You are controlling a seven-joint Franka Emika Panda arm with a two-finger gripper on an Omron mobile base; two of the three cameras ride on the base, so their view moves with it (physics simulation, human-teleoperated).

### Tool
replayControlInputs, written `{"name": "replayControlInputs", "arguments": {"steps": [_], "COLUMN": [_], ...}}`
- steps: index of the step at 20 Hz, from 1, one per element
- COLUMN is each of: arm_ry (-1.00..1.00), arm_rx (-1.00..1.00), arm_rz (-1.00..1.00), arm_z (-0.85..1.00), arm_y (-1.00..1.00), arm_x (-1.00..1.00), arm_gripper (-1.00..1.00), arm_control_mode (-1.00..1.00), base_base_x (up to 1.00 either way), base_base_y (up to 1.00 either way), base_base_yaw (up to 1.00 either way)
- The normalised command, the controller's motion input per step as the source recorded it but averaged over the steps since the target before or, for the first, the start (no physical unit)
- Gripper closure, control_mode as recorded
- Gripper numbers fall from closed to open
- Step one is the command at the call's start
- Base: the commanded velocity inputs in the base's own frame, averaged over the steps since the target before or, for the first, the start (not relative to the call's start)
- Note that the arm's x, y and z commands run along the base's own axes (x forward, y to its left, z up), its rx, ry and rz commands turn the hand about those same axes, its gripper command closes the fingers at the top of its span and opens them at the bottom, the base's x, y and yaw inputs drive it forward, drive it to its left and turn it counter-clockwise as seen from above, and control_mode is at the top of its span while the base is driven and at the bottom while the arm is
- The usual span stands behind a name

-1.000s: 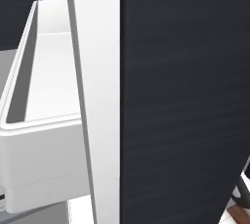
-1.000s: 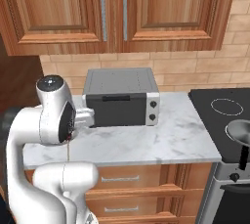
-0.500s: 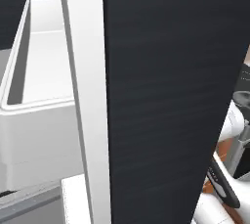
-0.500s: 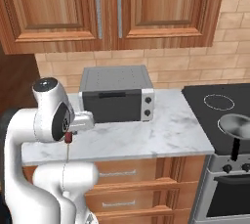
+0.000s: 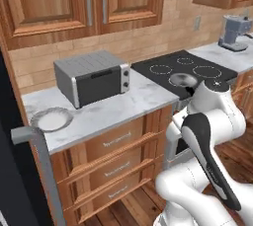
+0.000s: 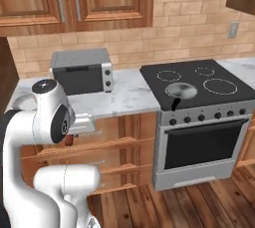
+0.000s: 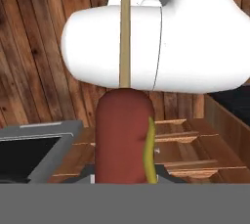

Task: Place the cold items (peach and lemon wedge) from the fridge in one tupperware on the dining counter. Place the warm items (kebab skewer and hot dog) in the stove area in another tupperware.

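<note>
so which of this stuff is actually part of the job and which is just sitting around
Part of the job:
- kebab skewer, a red-brown piece on a wooden stick, held in the gripper, which is shut on it
- stove, the area the warm items come from

Just sitting around:
- toaster oven
- pan on the stove
- plate on the counter
- coffee machine

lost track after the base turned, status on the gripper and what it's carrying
Gripper shut on kebab skewer, stick pointing away from hand. Facing toaster oven and stove. Nothing in the way seen.
</note>
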Motion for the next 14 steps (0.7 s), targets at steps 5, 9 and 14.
{"name": "replayControlInputs", "arguments": {"steps": [5, 9, 14], "arm_ry": [0.00, 0.00, 0.00], "arm_rx": [0.00, 0.00, 0.00], "arm_rz": [0.00, 0.00, 0.00], "arm_z": [0.00, 0.00, 0.00], "arm_y": [0.00, 0.00, 0.00], "arm_x": [0.00, 0.00, 0.00], "arm_gripper": [1.00, 1.00, 1.00], "arm_control_mode": [1.00, 1.00, 1.00], "base_base_x": [-0.90, -0.68, -0.54], "base_base_y": [-0.82, -0.56, -0.38], "base_base_yaw": [-0.29, -0.44, -0.53]}}
